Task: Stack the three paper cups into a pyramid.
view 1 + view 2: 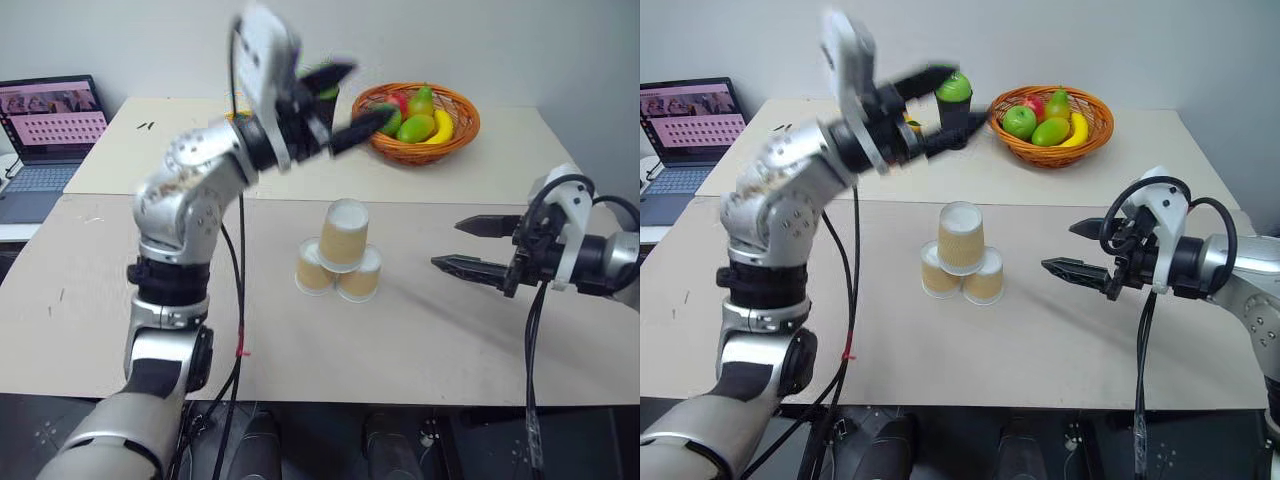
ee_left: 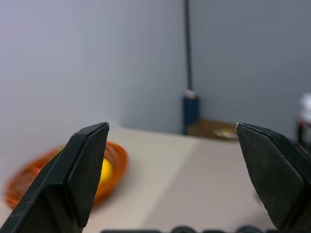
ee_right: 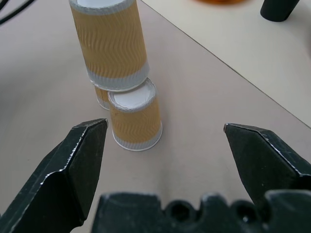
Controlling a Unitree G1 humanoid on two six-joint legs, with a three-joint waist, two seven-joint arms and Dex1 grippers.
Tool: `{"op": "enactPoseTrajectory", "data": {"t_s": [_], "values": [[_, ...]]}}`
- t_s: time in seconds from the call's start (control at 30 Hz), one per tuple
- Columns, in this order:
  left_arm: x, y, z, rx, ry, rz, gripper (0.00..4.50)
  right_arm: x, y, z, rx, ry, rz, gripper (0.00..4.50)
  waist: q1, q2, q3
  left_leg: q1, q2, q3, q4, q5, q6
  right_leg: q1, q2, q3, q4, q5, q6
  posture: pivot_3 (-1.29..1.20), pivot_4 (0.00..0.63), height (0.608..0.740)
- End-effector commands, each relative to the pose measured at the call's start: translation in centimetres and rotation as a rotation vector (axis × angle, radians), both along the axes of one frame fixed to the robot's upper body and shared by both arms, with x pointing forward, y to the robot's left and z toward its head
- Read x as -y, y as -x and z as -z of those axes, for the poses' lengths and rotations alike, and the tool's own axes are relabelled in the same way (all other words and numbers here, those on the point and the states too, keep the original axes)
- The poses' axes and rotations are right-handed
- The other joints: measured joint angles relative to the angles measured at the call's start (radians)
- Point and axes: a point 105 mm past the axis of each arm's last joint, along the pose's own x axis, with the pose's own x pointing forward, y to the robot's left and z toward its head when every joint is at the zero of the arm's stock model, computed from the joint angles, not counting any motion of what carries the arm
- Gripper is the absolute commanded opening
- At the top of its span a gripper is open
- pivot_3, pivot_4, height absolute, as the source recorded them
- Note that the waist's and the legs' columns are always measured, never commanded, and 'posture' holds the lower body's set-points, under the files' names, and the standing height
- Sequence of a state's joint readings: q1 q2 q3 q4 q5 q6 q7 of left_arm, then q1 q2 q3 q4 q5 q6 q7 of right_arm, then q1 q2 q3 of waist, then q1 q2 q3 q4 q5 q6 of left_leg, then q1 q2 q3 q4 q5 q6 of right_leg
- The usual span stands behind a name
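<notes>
The three paper cups stand mid-table as a pyramid: two tan base cups (image 1: 313, 268) (image 1: 360, 275) side by side, and the third cup (image 1: 343, 235) resting on top of them. My left gripper (image 1: 365, 92) is raised high above and behind the stack, open and empty, pointing roughly level to the right. My right gripper (image 1: 447, 244) hovers open to the right of the stack, fingers aimed at it and apart from it. In the right wrist view the top cup (image 3: 109, 43) and a base cup (image 3: 135, 116) lie ahead of the open right gripper (image 3: 165, 126).
A woven basket (image 1: 460, 135) of fruit sits at the back right. A black cup (image 1: 955, 112) topped by a green apple stands left of it. An open laptop (image 1: 50, 130) is on a side table at far left.
</notes>
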State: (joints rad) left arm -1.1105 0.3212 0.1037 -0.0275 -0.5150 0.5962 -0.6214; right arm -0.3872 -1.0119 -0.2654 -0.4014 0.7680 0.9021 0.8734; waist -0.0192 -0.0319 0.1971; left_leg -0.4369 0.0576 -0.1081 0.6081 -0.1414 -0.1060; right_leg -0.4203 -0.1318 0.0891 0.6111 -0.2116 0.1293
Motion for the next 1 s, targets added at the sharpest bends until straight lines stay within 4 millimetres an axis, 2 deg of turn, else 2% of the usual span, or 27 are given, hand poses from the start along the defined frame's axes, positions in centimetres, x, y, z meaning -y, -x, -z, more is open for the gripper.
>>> {"op": "enactPoseTrajectory", "data": {"t_s": [0.03, 0.1, 0.2, 0.23, 0.3, 0.4, 0.6, 0.73, 0.8, 1.0], "values": [[-3.1, -0.1, -2.0, -0.024, 0.073, -0.081, 4.46, 0.5, 0.0, -1.6, 0.065, 0.018, -0.007, 4.5, -0.002, 0.0, 0.0, 0.0, 0.0, 0.0, 0.0, 0.0, 0.0, 0.0, 0.0, 0.0, 0.0, 0.0, 0.0, 0.0, 0.15, 0.737], [-4.3, -0.2, -1.7, -0.049, 0.046, -0.115, 4.46, 0.9, -0.1, -1.6, 0.062, 0.024, -0.003, 4.5, -0.006, 0.0, 0.0, 0.0, 0.0, 0.0, 0.0, 0.0, 0.0, 0.0, 0.0, 0.0, 0.0, 0.0, 0.0, 0.0, 0.15, 0.737], [-6.6, -0.4, 0.3, -0.087, -0.054, -0.195, 4.46, 1.6, -0.2, -1.5, 0.055, 0.036, 0.004, 4.5, -0.008, 0.0, 0.0, 0.0, 0.0, 0.0, 0.0, 0.0, 0.0, 0.0, 0.0, 0.0, 0.0, 0.0, 0.0, 0.0, 0.15, 0.737], [-8.5, -0.6, 1.9, -0.131, -0.085, -0.277, 4.46, 2.2, -0.8, -1.6, 0.078, 0.03, 0.044, 4.5, -0.011, 0.0, 0.0, 0.0, 0.0, 0.0, 0.0, 0.0, 0.0, 0.0, 0.0, 0.0, 0.001, 0.0, 0.0, 0.0, 0.15, 0.737], [-11.2, -0.6, 4.2, -0.165, -0.139, -0.421, 4.46, 2.8, -1.6, -1.2, 0.096, 0.031, 0.087, 4.5, -0.02, 0.0, 0.0, 0.001, 0.0, 0.0, -0.001, 0.0, 0.0, -0.001, 0.0, 0.0, 0.001, 0.0, 0.0, 0.0, 0.15, 0.737], [-12.7, 0.2, 6.3, -0.188, -0.128, -0.519, 4.46, 3.0, -1.9, -0.4, 0.083, 0.033, 0.091, 4.5, -0.024, 0.0, 0.0, 0.0, 0.0, 0.0, -0.001, 0.0, 0.0, -0.001, 0.0, 0.0, 0.001, 0.0, -0.001, 0.0, 0.15, 0.737], [-11.6, 3.4, 14.1, -0.334, -0.163, -0.518, 4.46, 3.3, -1.1, 2.1, -0.004, 0.022, 0.065, 4.5, -0.013, 0.0, 0.0, 0.0, 0.0, 0.0, 0.0, 0.0, 0.0, 0.0, 0.0, 0.0, 0.0, 0.003, -0.005, 0.0, 0.15, 0.737], [-11.7, 4.6, 17.2, -0.377, -0.215, -0.541, 4.46, 2.8, -0.6, 3.2, -0.03, -0.005, 0.04, 4.5, -0.013, 0.0, 0.0, 0.0, 0.0, 0.0, 0.0, 0.0, 0.0, -0.001, 0.0, 0.0, 0.001, 0.002, -0.006, 0.0, 0.15, 0.737], [-11.8, 4.9, 18.3, -0.386, -0.245, -0.542, 4.46, 2.6, -0.4, 3.7, -0.041, -0.009, 0.034, 4.5, -0.013, 0.0, 0.0, 0.0, 0.0, 0.0, 0.001, 0.0, 0.001, 0.0, 0.0, 0.0, 0.001, 0.001, -0.003, 0.0, 0.15, 0.737], [-12.1, 5.0, 19.8, -0.389, -0.3, -0.508, 4.46, 1.9, 0.0, 4.0, -0.049, -0.033, 0.026, 4.5, -0.013, 0.0, 0.0, 0.001, 0.0, 0.0, 0.002, 0.002, 0.002, 0.001, 0.0, 0.0, 0.002, -0.001, -0.008, 0.0, 0.15, 0.737]]}}
